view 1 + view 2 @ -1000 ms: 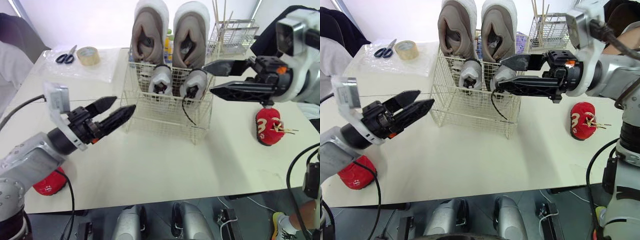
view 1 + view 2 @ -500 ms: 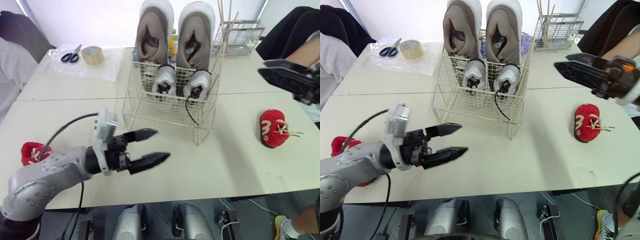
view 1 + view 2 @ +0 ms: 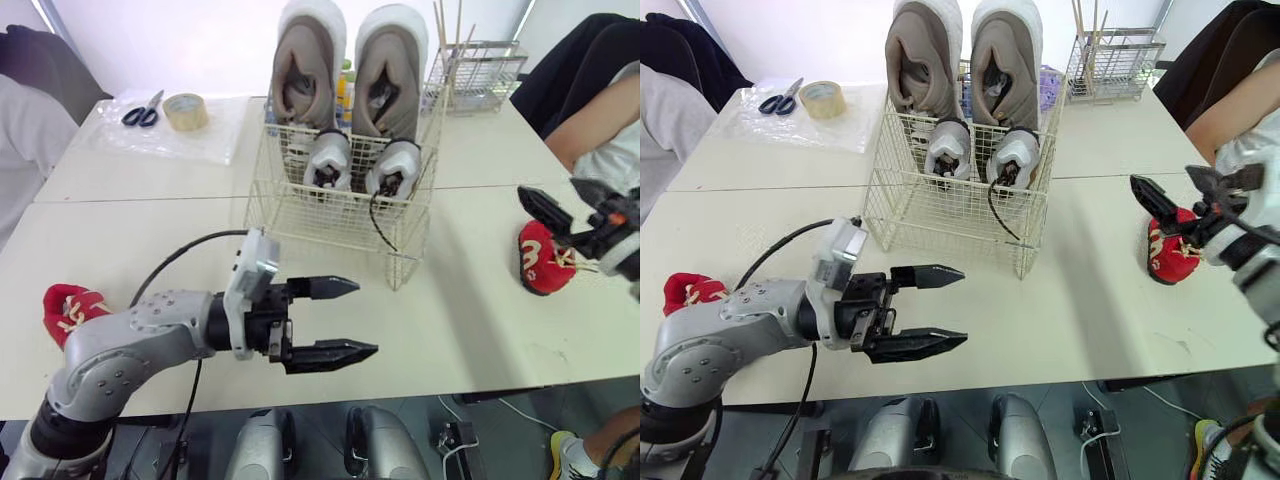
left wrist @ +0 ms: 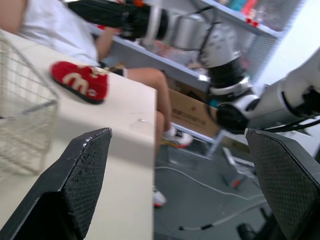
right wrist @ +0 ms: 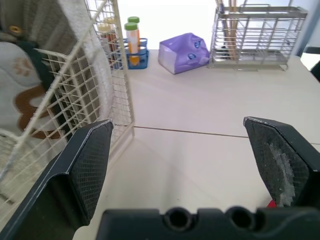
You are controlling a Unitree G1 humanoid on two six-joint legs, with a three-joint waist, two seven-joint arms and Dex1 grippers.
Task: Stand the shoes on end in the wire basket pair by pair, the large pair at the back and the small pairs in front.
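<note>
The wire basket [image 3: 330, 225] stands mid-table. A large grey-beige pair [image 3: 305, 70] stands on end at its back, and a small grey-and-white pair [image 3: 328, 160] stands in front of it. One red shoe [image 3: 68, 308] lies near the table's left edge. The other red shoe [image 3: 540, 260] lies at the right, also seen in the left wrist view [image 4: 80, 80]. My left gripper [image 3: 365, 318] is open, in front of the basket, pointing right, holding nothing. My right gripper [image 3: 1162, 180] is open well above the table near the right red shoe, empty.
Scissors [image 3: 135, 112] and a tape roll [image 3: 180, 110] lie on a plastic sheet at the back left. A wire rack with sticks [image 3: 480, 70], a purple packet [image 5: 182, 50] and small bottles [image 5: 131, 42] stand behind the basket. People sit at both sides.
My right gripper pulled back from the basket and came down toward the right red shoe. My left arm swung from the basket's left side to the table's front, pointing right.
</note>
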